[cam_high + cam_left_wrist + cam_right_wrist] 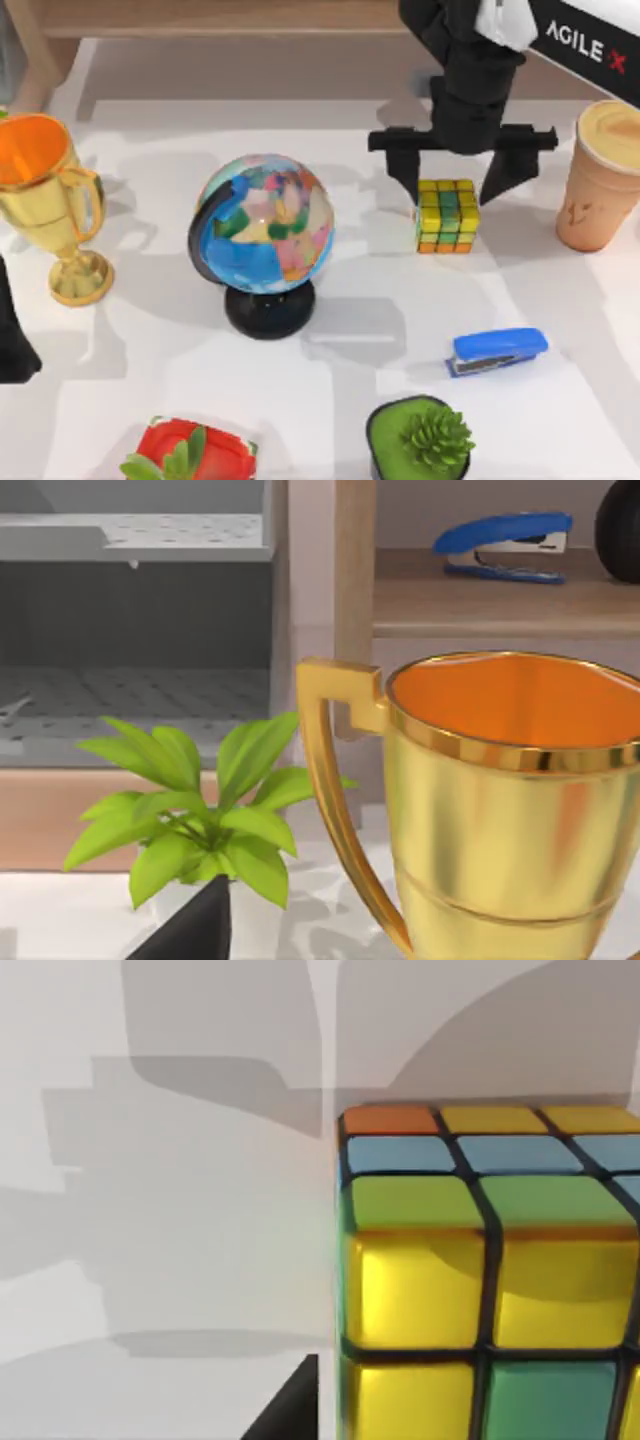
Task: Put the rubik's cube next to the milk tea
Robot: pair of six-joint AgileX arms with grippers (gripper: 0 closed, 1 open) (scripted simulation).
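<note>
While the top view shows the right pincer (462, 190) spread wide just behind the rubik's cube (447, 215), which sits on the worktop (380, 320) apart from the milk tea (603, 175), the left wrist view shows a trophy (510, 810), and the right wrist view puts the cube close, so any grasp should centre both fingers squarely on opposite faces.

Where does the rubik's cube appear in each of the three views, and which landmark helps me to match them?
Top view: the rubik's cube stands on the table right of centre, between the globe and the milk tea, under the open right gripper.
Left wrist view: not in it; a trophy and a leafy plant are there.
Right wrist view: the cube is close up.
Shared landmark: the white table, also beside the cube in the right wrist view.
</note>
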